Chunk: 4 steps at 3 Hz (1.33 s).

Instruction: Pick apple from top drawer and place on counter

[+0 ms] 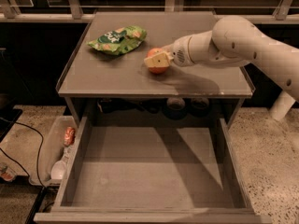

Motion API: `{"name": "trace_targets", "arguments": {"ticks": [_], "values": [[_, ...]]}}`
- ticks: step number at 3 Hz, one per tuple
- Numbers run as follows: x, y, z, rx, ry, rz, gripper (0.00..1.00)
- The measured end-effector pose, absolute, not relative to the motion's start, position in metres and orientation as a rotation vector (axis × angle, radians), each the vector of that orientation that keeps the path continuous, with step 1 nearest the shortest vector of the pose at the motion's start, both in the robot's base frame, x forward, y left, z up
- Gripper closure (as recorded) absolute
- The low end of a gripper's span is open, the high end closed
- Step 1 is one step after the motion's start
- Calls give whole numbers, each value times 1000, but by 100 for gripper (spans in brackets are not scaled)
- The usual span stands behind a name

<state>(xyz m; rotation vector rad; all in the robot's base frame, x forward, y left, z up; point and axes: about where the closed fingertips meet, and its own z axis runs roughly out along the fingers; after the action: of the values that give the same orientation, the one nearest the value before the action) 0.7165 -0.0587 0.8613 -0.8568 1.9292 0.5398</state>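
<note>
Gripper: clamped on the apple, above the middle of the counter and a little toward its right edge. I see one cream finger pad lying across the apple's front.
Apple against gripper: it is held at the very tip, poking out above and below that pad. It sits low over the counter top with a shadow right beneath. I cannot tell whether its underside touches the counter.
Apple looks: small and round, red-orange with a paler yellowish patch, smaller than the snack bag.
Cable: a dark cord looping over the ground far left of the counter and below its level.
Bin: a clear tub on the ground left of the counter, just beside the left wall of the top drawer. Something orange and something white lie in it; I cannot make out what they are.
Snack bag: green and crumpled, lying flat on the counter's back left part, apart from the apple.
Counter: a grey flat top with a thin raised rim.
Top drawer: standing open under the counter's front edge, grey with low walls, a shadow falling across its floor.
Arm: white and thick, reaching in over the counter's right edge.
Floor: speckled stone, right of the counter.
</note>
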Motion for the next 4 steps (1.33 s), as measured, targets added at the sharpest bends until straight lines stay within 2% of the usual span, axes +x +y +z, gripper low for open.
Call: {"name": "trace_targets", "arguments": {"ticks": [1, 4], "values": [[716, -59, 861, -856, 1932, 541, 82], [716, -58, 861, -857, 1932, 541, 12]]}}
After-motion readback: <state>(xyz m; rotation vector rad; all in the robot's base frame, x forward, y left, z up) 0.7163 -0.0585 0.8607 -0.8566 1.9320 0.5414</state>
